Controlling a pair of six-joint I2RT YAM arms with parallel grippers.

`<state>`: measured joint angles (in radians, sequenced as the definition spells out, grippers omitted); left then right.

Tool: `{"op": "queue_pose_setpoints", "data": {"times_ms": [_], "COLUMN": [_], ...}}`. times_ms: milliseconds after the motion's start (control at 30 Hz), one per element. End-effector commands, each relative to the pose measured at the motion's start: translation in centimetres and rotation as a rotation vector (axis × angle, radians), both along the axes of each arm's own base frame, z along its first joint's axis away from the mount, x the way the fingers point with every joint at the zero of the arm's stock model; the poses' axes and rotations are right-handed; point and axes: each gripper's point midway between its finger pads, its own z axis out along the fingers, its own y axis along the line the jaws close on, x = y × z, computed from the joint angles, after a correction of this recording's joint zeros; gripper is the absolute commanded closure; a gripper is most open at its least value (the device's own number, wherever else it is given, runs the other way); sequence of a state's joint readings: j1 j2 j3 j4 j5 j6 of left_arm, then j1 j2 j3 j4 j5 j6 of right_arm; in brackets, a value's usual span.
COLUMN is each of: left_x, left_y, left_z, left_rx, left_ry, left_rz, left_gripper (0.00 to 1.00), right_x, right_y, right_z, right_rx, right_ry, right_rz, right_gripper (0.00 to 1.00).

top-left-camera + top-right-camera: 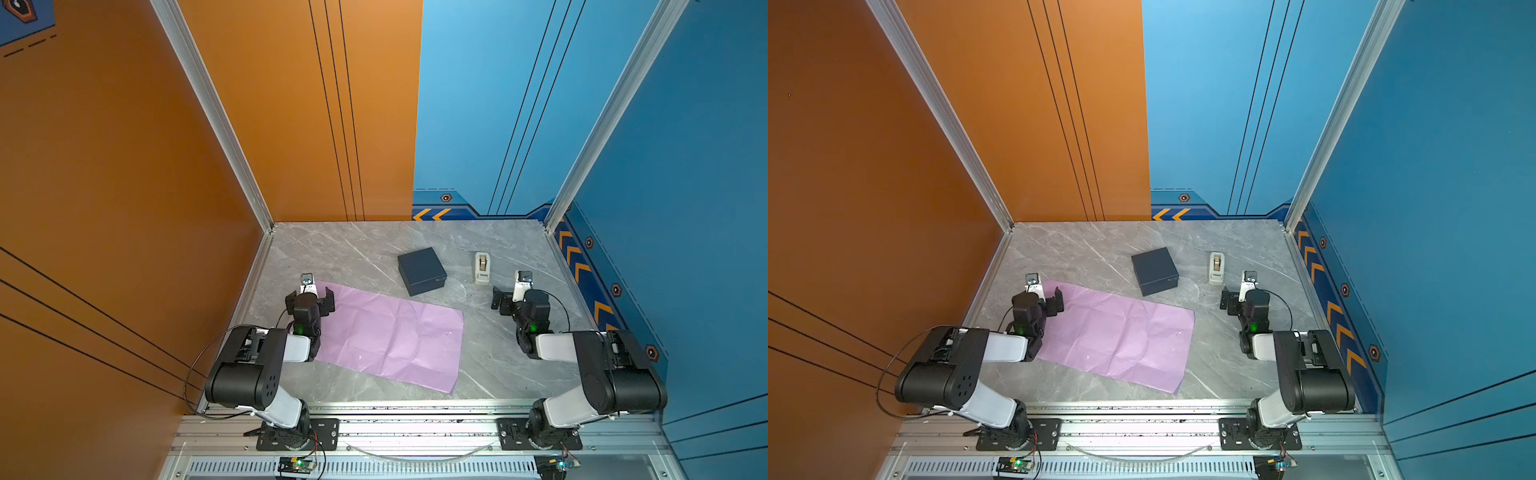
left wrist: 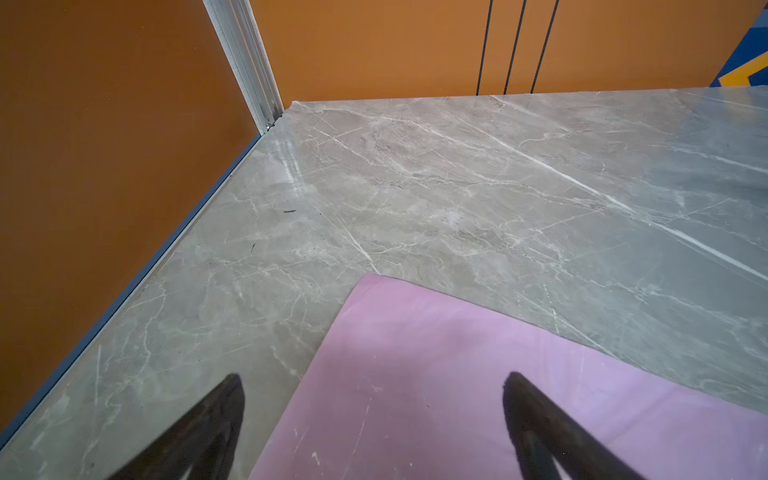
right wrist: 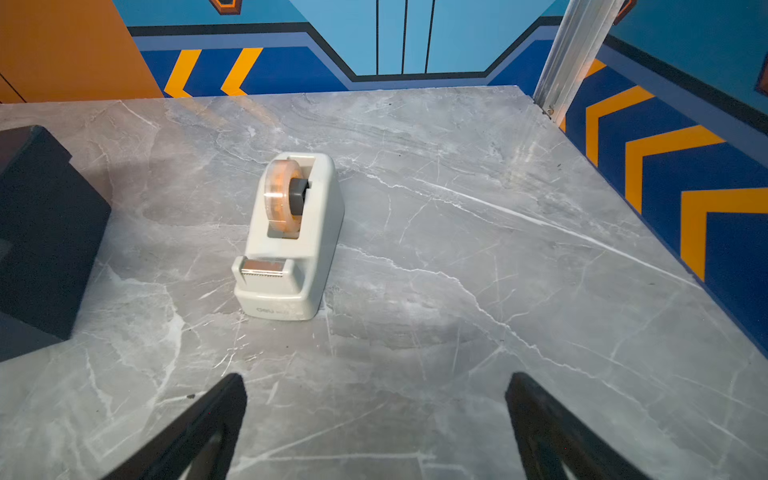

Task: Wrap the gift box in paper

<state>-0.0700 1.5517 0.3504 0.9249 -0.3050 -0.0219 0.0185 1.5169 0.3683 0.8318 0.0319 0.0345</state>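
Observation:
The gift box (image 1: pixel 422 270) (image 1: pixel 1154 270) is a dark square box that sits on the marble table, just beyond the paper's far edge. Its side (image 3: pixel 41 232) shows at the edge of the right wrist view. The paper (image 1: pixel 390 336) (image 1: pixel 1117 332) lies flat, creased, lilac face up. My left gripper (image 1: pixel 311 301) (image 1: pixel 1038 302) (image 2: pixel 374 382) hangs open over the paper's far left corner (image 2: pixel 478 395), with nothing between its fingers. My right gripper (image 1: pixel 519 301) (image 1: pixel 1246 301) (image 3: pixel 374 382) stands open over bare table to the right of the box, holding nothing.
A beige tape dispenser (image 1: pixel 482 268) (image 1: pixel 1216 268) (image 3: pixel 291 237) stands right of the box, just ahead of my right gripper. The grey marble table (image 1: pixel 353 249) is walled in orange on the left and the back's left half, blue on the back's right half and the right. An aluminium rail runs along the front.

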Motion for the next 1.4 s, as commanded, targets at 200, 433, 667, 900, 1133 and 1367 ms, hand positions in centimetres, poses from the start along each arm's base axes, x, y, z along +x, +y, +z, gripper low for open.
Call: {"op": "queue_pose_setpoints", "data": {"times_ms": [200,433,667,900,1133,1367], "left_x": [0.7,0.7,0.7,0.7,0.1,-0.7], "left_y": [0.0,0.0,0.1,0.0,-1.2,-3.7], "left_z": [0.6,0.7,0.6,0.7,2.9,8.8], "left_rx": [0.006,0.005,-0.001,-0.003,0.053,0.031], "left_ry": [-0.020,-0.021,-0.021,-0.023,-0.053,-0.113], "left_rz": [-0.012,-0.013,-0.018,-0.020,-0.052,-0.098], "left_gripper": [0.02,0.02,0.02,0.02,0.02,0.02], "right_x": [0.6,0.7,0.7,0.6,0.6,-1.9], "right_y": [-0.8,-0.8,-0.8,-0.8,1.3,7.8], "right_z": [0.7,0.7,0.7,0.6,3.9,9.4], "right_rx": [0.009,0.009,0.009,0.009,-0.067,-0.087], "right_ry": [-0.028,-0.029,-0.029,-0.027,0.041,0.152], "right_rz": [-0.043,-0.043,-0.043,-0.044,-0.008,0.113], "right_gripper": [0.00,0.00,0.00,0.00,0.00,0.00]}}
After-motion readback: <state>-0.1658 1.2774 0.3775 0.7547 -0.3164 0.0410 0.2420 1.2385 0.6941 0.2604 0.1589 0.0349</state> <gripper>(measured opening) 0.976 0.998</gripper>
